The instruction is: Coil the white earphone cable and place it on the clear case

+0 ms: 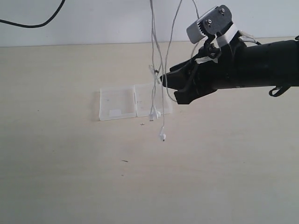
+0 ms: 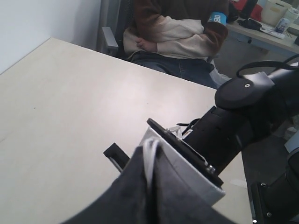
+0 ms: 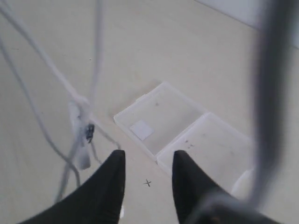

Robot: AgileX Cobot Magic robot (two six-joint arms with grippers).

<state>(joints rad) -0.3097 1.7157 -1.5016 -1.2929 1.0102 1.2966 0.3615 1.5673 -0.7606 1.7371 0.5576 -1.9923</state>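
The white earphone cable (image 1: 154, 56) hangs in several strands from above the exterior view's top edge. One earbud (image 1: 161, 137) dangles just over the table. In the left wrist view my left gripper (image 2: 150, 161) is shut on a few cable strands (image 2: 149, 151); it is out of the exterior view. The clear case (image 1: 117, 103) lies flat and open behind the hanging ends, its white label (image 3: 141, 129) on one half. My right gripper (image 1: 170, 88) stands open among the strands, above the case (image 3: 173, 112). Nothing is between its fingers (image 3: 112, 172), and the cable (image 3: 77, 105) hangs on both sides of them.
A thick black cable (image 1: 32, 23) runs along the wall at the back left. A seated person (image 2: 173, 32) is at the table's far edge in the left wrist view. The right arm (image 2: 243, 107) reaches in below the left gripper. A small x mark (image 1: 142, 124) lies near the case.
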